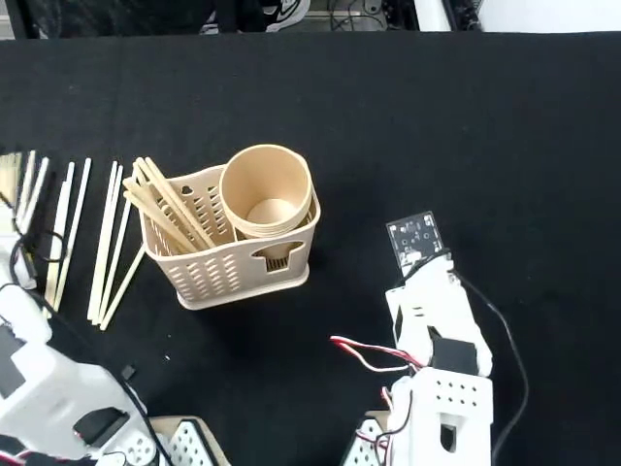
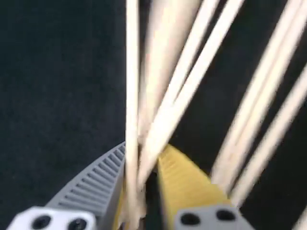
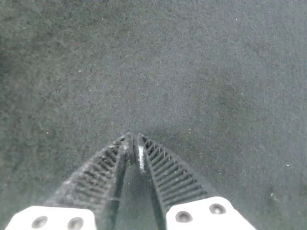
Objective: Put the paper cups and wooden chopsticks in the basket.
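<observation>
A beige slotted basket (image 1: 199,282) stands left of the table's centre. Nested paper cups (image 1: 267,194) sit upright in its right half, and several wooden chopsticks (image 1: 165,209) lean in its left half. More loose chopsticks (image 1: 105,248) lie in a row on the black cloth to the left of the basket. In the left wrist view my left gripper (image 2: 144,160) is shut on a couple of chopsticks (image 2: 132,86), its grey and yellow fingers pinching their near ends, with further chopsticks (image 2: 268,120) beside them. My right gripper (image 3: 133,141) is shut with nothing in it, just above bare cloth.
The right arm (image 1: 437,340) rests at the front right, well clear of the basket. The left arm's white base (image 1: 49,388) sits at the front left corner. Cables (image 1: 29,254) cross the loose chopsticks near the left edge. Black cloth (image 1: 437,126) stretches across the back and right.
</observation>
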Robot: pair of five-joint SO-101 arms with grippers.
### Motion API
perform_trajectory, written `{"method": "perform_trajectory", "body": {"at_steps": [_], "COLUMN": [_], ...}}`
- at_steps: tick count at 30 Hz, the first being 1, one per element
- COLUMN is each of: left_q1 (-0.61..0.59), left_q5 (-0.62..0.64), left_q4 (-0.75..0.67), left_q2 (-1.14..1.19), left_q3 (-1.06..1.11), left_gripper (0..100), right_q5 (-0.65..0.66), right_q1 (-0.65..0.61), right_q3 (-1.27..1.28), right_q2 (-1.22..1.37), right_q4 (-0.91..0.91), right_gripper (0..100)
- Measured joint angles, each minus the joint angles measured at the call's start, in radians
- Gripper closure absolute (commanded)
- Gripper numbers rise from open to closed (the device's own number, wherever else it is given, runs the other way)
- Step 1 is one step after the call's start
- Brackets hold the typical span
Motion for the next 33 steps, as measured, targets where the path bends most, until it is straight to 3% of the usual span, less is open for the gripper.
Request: {"method": "perform_trajectory", "body": {"at_steps": [8, 13, 21, 27, 33], "left_q1": [0.026, 0.04, 0.091, 0.204, 0.236], "left_q5": [-0.002, -0.083, -0.106, -0.112, -0.115], "left_q4": [-0.003, -0.003, 0.005, 0.017, 0.152], "left_q2": [0.002, -0.034, -0.373, -0.712, -0.832], "left_q3": [-0.002, 0.023, 0.247, 0.451, 0.468], "left_gripper": [97, 97, 97, 75, 76], "right_q5": [0.0, 0.0, 0.0, 0.0, 0.0], "right_q1": [0.0, 0.0, 0.0, 0.0, 0.0], "right_q3": [0.0, 0.0, 0.0, 0.0, 0.0], "right_q2": [0.0, 0.0, 0.0, 0.0, 0.0], "right_q4": [0.0, 0.0, 0.0, 0.0, 0.0], "right_gripper": [98.4, 98.4, 98.4, 98.4, 98.4]}}
